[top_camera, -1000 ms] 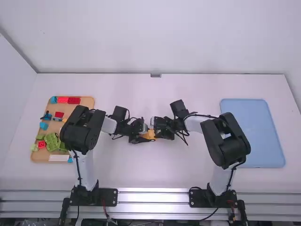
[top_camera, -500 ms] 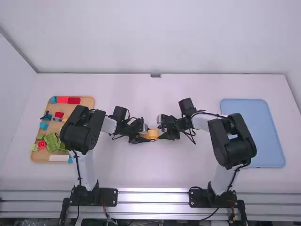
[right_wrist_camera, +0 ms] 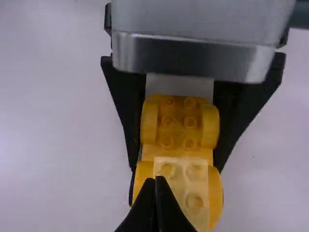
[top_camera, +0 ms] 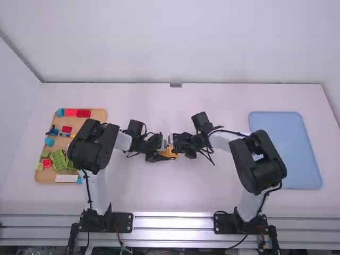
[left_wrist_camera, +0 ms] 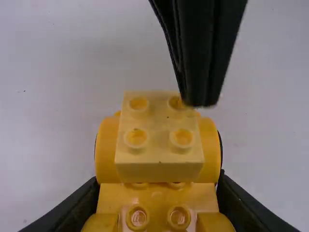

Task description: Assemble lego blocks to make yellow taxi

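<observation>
High view: two grippers, one yellow model point(top_camera: 169, 153) between them. The left gripper point(top_camera: 161, 153) has it pinched, and the right gripper point(top_camera: 178, 146) is right up beside it. The model's long axis runs pretty much side to side, pointing out of the left gripper toward the right one. Well off past the left gripper's outer side there's one tan tray point(top_camera: 96, 133) with four red blocks point(top_camera: 83, 113) plus some blue and green bits. One blue tray point(top_camera: 295, 151) sits well apart, out beyond the right gripper.

Left wrist view: two fingers, one on each flank of the model, so it's gripped snugly. One pale yellow block point(left_wrist_camera: 159, 162), four studs, sits at the end pointing away from that gripper, long axis straight out between the fingers.

Right wrist view: two fingers, tips together, nothing between them, over the pale block. Can't tell if they're touching it. Four rounded side pieces point(right_wrist_camera: 210, 126), two per side.
</observation>
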Controlling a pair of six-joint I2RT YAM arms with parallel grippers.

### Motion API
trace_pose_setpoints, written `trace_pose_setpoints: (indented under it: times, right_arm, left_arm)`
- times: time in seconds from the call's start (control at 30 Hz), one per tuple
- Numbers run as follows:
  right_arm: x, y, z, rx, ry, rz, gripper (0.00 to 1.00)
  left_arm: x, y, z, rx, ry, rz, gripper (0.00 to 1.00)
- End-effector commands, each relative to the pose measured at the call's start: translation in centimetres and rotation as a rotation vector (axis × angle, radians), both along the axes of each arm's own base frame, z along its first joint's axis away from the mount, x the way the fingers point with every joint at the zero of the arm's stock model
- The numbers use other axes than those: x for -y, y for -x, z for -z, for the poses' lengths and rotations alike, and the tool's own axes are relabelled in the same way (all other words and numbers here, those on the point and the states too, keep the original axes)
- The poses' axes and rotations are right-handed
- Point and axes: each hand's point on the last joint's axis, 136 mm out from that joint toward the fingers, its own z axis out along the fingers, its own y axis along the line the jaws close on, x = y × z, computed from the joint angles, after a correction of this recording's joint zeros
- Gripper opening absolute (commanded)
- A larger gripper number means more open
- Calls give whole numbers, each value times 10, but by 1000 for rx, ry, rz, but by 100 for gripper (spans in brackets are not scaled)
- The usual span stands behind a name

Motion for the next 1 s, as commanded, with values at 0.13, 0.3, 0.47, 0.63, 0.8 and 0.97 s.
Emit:
trace_pose_setpoints:
  times: [0.13, 0.3, 0.47, 0.63, 0.8, 0.97]
  right_arm:
    - [-2, -10, 24, -36, 54, 64, 0]
    - [4, -8, 27, -55, 67, 69, 0]
    - [-1, -1, 27, -47, 59, 27, 0]
    - [-3, 3, 35, -48, 81, 16, 0]
    - [6, 4, 54, -99, 121, 45, 0]
    - [18, 6, 69, -139, 143, 59, 0]
  left_arm:
    - [-9, 7, 18, -50, -71, -35, 38]
    - [-9, 7, 18, -49, -71, -36, 38]
    - [-9, 6, 18, -46, -69, -35, 38]
    - [-9, 6, 18, -46, -70, -35, 38]
    - [-9, 6, 18, -46, -70, -35, 38]
    - [-9, 6, 18, -46, -70, -35, 38]
